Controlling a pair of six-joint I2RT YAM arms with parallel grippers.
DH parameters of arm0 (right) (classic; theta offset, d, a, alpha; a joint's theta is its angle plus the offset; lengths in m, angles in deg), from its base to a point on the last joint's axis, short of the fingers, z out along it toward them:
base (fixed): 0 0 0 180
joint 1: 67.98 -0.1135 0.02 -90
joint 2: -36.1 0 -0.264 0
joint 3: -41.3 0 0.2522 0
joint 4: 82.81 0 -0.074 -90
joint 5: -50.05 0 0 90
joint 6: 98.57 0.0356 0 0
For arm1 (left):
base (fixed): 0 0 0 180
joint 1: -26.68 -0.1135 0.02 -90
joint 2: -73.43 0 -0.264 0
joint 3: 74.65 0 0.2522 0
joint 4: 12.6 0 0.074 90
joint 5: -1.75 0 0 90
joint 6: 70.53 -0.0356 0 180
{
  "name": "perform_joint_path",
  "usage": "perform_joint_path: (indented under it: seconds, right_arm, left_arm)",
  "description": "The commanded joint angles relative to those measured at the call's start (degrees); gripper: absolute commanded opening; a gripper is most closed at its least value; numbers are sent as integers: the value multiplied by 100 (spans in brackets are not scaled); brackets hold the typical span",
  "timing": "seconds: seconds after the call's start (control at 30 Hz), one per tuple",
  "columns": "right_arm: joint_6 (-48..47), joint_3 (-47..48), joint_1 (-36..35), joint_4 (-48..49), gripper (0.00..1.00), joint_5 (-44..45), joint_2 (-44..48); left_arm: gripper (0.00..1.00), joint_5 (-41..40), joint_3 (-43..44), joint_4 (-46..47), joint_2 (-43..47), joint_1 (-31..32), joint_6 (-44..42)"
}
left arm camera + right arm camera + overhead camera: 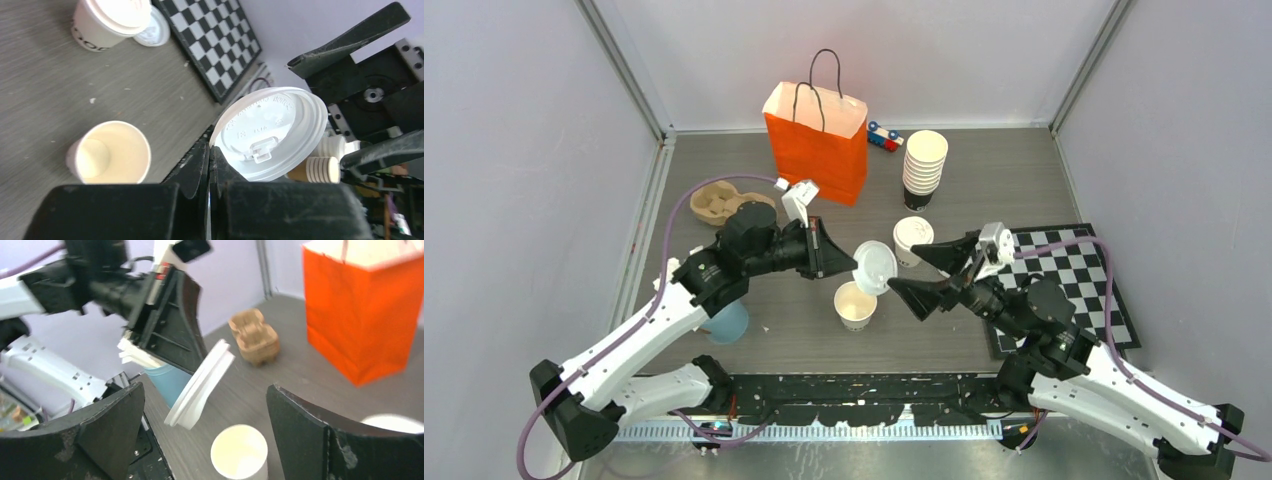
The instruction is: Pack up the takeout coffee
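Note:
My left gripper [852, 262] is shut on the rim of a round white lid [876, 266], which hangs tilted in the air. Just below it an open white cup [855, 305], cream inside, stands on the table. The left wrist view shows that lid [272, 131] pinched at its edge, with the open cup [111, 154] to its left. My right gripper [904, 267] stands open on the lid's other side, its fingers apart from the lid [202, 385] and above the open cup [239, 456]. A lidded takeout coffee [913, 238] stands behind.
An orange bag [819, 140] stands at the back, with a tall stack of cups [924, 165] to its right. A brown cup carrier [719, 203] lies at left and a blue cup [727, 322] near the left arm. A chessboard [1074, 280] lies at right.

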Motion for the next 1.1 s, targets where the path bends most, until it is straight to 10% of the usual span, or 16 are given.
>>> perform_joint_path:
  seconds: [0.0,0.4,1.07]
  right_arm:
    - [-1810,-234,-26,1684,96,-1739,246]
    - [-4055,-326,-27,1935,97,-3439,416]
    - [-4939,-193,-23,2164,94,-2952,-173]
  left_arm:
    - [0,997,-173,700,213,-114,700]
    - [0,1960,-354,1717,215,-114,1777]
    - [0,2147,-681,2624,159,-114,2414]
